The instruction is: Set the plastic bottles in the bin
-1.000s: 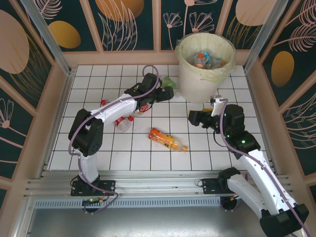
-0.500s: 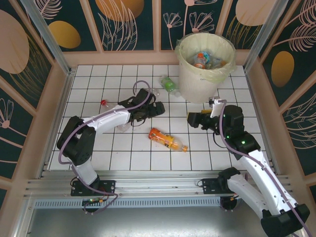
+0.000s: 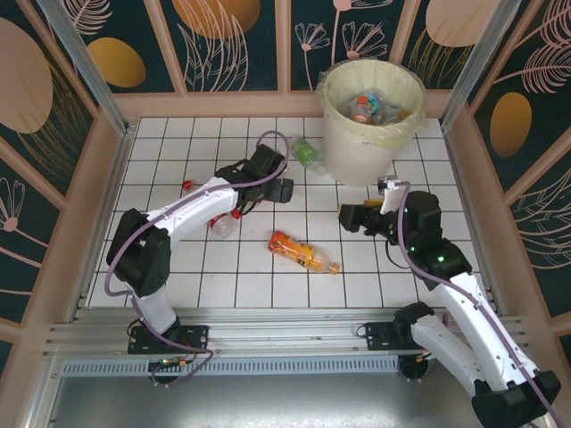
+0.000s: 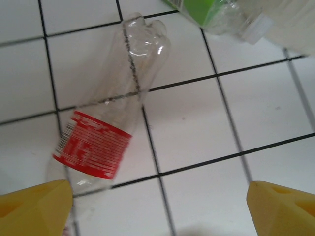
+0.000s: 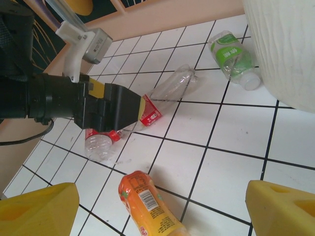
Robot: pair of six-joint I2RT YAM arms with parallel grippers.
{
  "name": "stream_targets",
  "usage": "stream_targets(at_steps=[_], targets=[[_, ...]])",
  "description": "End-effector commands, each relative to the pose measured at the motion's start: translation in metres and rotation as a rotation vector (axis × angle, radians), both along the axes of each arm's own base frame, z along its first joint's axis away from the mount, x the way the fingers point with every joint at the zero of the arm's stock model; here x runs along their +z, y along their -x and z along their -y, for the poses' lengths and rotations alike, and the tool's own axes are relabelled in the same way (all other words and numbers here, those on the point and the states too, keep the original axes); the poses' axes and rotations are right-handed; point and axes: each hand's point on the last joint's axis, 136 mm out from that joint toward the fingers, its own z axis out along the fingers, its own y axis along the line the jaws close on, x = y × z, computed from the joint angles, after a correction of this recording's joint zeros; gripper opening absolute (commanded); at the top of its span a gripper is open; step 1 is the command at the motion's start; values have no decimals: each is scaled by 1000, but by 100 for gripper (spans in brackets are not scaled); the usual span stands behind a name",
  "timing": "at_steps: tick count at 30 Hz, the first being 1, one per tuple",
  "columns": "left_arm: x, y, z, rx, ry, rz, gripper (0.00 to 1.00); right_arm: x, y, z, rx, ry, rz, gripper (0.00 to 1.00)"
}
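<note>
**Red bottle** [image 4: 106,123]: clear plastic with a red label band, apparently empty. It lies on its side on the white tiled counter [image 3: 357,267].
- Handling (judged): very light. The thin wall will dent under a squeeze, and the smooth round body may roll or skid on the tile. The labelled band looks the best place to hold, with the jaws set across the long axis.
- Relative to the left tool [image 4: 157,206]: the jaws are spread wide and hold nothing. The bottle lies just ahead, off centre, its label end beside the finger at the wrist view's lower left. Its lobed base points away.

**Green bottle** [image 5: 231,56]: on its side, just beside the bin [image 5: 285,49]. It lies beyond the red bottle.

**Orange bottle** [image 3: 303,252]: on its side mid-counter, label intact. It lies near the right tool [image 3: 350,216], whose jaws are spread and empty.

**Bin**: far right of the counter, upright, with bottles already inside.
</note>
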Motion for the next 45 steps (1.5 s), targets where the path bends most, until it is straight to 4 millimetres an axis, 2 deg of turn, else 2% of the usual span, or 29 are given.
stream_targets(at_steps=[1, 9, 16, 23, 30, 34, 37, 41, 45], targets=[[-26, -1, -25, -102, -275, -24, 93, 15, 4, -1, 16, 3, 46, 88], [-41, -27, -45, -123, -324, -53, 95, 15, 6, 0, 17, 12, 44, 89], [-69, -34, -50, -191, -302, -140, 93, 16, 6, 1, 16, 16, 48, 88], [-91, -33, -44, -249, -260, -203, 86, 16, 6, 1, 16, 17, 47, 89], [-104, -37, -40, -226, -225, -226, 71, 14, 6, 1, 15, 16, 40, 89], [-99, -42, -41, -195, -212, -199, 64, 13, 6, 0, 17, 7, 36, 89], [-84, -46, -39, -174, -187, -154, 62, 13, 5, -2, 17, -16, 32, 88], [-48, -52, -34, -145, -112, -60, 63, 17, 0, -6, -6, -92, 15, 88], [-7, -45, -20, -163, 29, 19, 63, 30, -7, -12, -20, -199, 1, 89]])
